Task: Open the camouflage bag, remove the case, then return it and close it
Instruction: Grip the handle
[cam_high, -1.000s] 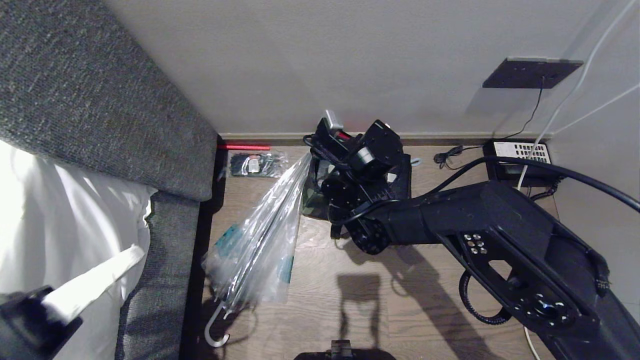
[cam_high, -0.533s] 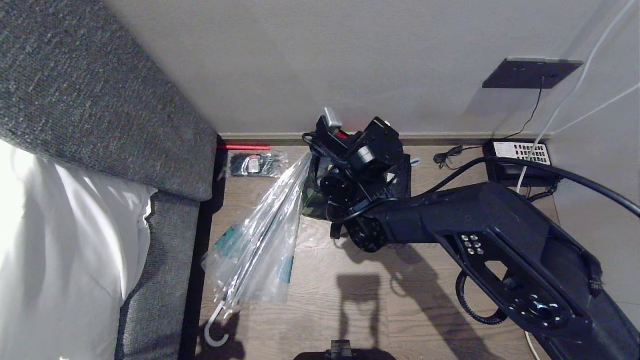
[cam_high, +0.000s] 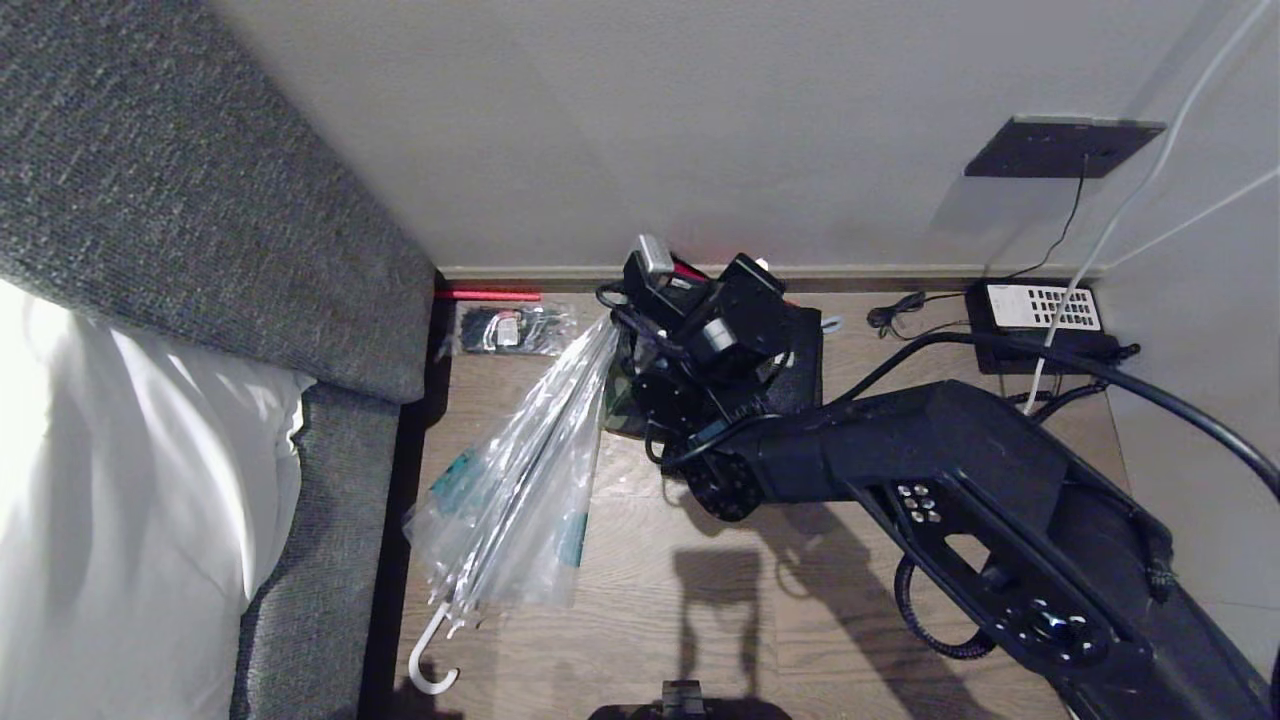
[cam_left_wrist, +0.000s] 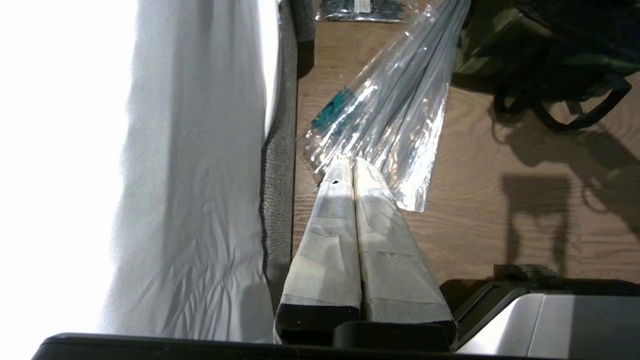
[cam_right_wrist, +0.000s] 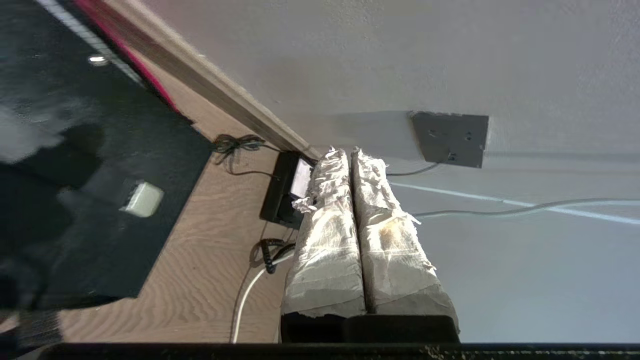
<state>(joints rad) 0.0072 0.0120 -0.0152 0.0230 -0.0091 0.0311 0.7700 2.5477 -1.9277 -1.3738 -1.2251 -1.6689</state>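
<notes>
The camouflage bag (cam_high: 622, 400) sits on the wooden floor against the wall, mostly covered by my right arm's wrist (cam_high: 715, 335). In the left wrist view its green top (cam_left_wrist: 492, 40) and black straps (cam_left_wrist: 575, 112) show. Whether it is zipped I cannot tell. My right gripper (cam_right_wrist: 346, 151) is shut and empty, hovering beside the bag's black surface (cam_right_wrist: 125, 130) and pointing toward the wall. My left gripper (cam_left_wrist: 352, 161) is shut, held low near the bed, far from the bag. The case is hidden.
A plastic-wrapped umbrella (cam_high: 520, 470) leans against the bag's left side. A grey upholstered bed frame (cam_high: 200, 220) with white bedding (cam_high: 120, 480) fills the left. A black device (cam_high: 1035, 315) with cables lies by the right wall. A small packet (cam_high: 510, 328) lies near the skirting.
My left gripper has dropped out of the head view's bottom-left corner. The right arm has edged slightly left over the bag, uncovering more of the black device.
</notes>
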